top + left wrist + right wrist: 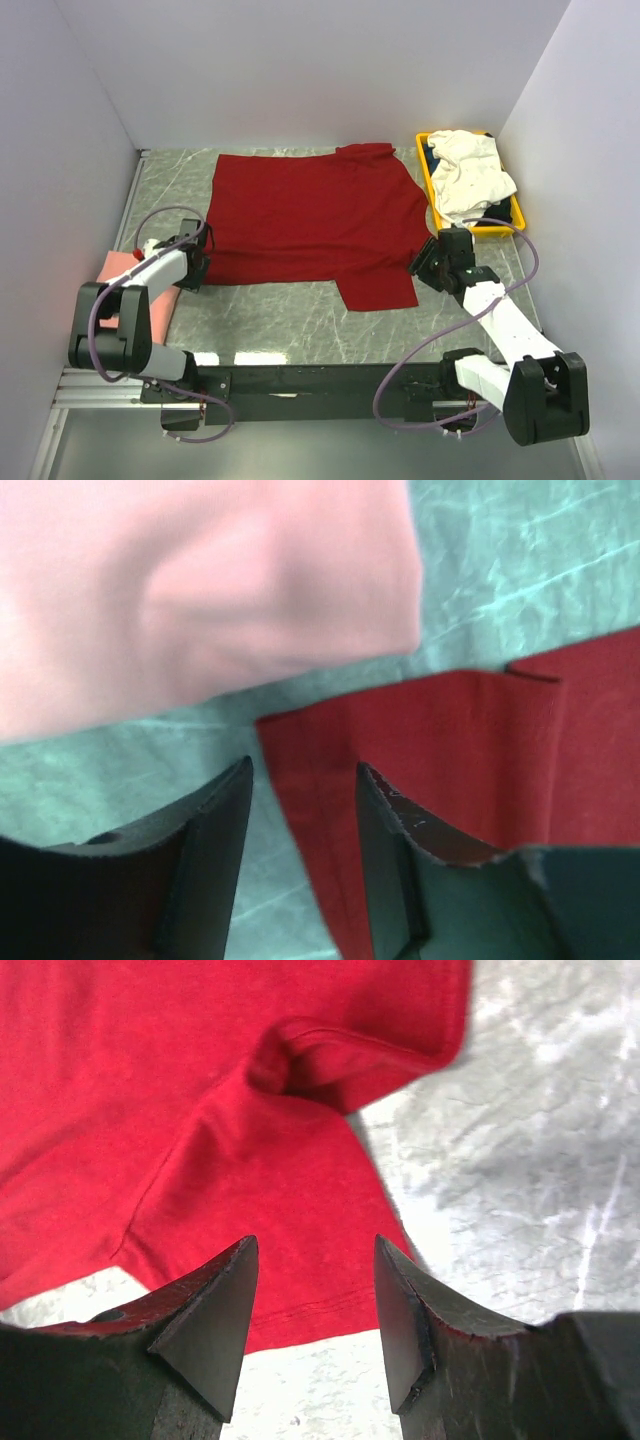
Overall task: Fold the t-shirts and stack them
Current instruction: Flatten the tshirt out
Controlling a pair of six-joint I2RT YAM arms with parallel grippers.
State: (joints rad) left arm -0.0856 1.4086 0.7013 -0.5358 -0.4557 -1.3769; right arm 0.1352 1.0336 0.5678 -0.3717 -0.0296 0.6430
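The dark red t-shirt [310,220] lies spread flat on the marbled table. My left gripper [196,262] is open just above its near left corner [420,780]; the cloth edge runs between the jaws. My right gripper [425,262] is open over the shirt's near right sleeve [300,1180], with the hem between the jaws. The salmon-pink t-shirt [118,268] lies folded at the table's left edge under the left arm; it fills the upper left of the left wrist view [190,590]. The white t-shirt [470,172] lies crumpled in the bin.
A yellow plastic bin [428,172] stands at the back right and holds the white shirt over something dark. White walls close in the table on the left, back and right. Bare marbled table [280,320] lies between the shirt and the arms' base rail.
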